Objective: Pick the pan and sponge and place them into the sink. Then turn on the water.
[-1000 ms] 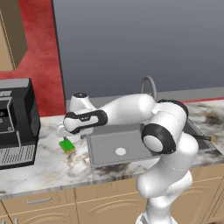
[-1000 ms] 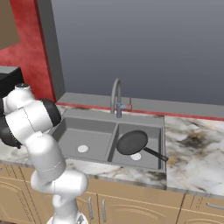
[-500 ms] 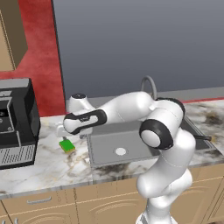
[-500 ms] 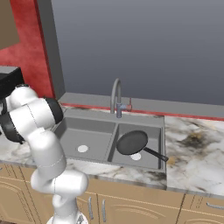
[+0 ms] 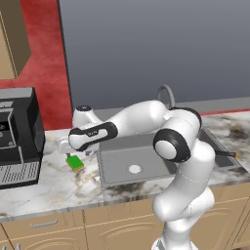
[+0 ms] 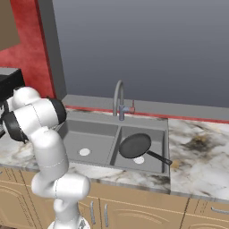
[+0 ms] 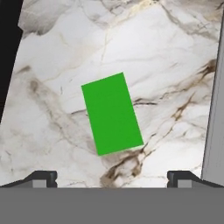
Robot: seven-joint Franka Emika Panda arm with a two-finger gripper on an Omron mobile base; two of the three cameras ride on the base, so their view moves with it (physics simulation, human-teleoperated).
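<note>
Item log from my remote station, left to right. One black coffee machine (image 5: 17, 139) stands at the far left of the marble counter (image 5: 53, 183) in the left base view. One sponge (image 5: 74, 162), green top over a yellow edge, lies flat on the counter just beside the sink's (image 5: 110, 168) left rim, at about 9 o'clock from the near basin's drain (image 5: 135, 169). One gripper (image 5: 66, 146) hangs directly over the sponge, not touching it. From the hand view I get what the base cameras hide: the sponge (image 7: 112, 113) as a plain green rectangle, rolled slightly off square, sitting between and beyond the two fingertips (image 7: 41, 178), which stand wide apart with nothing between them; the sink rim (image 7: 214, 122) runs along at 3 o'clock. The right base view supplies the rest: one double sink (image 6: 94, 129) with two drains, one faucet (image 6: 119, 100) at 12 o'clock behind the divider, and one pan (image 6: 135, 146) lying in the right basin over its drain, handle pointing to about 4 o'clock across the rim.
</note>
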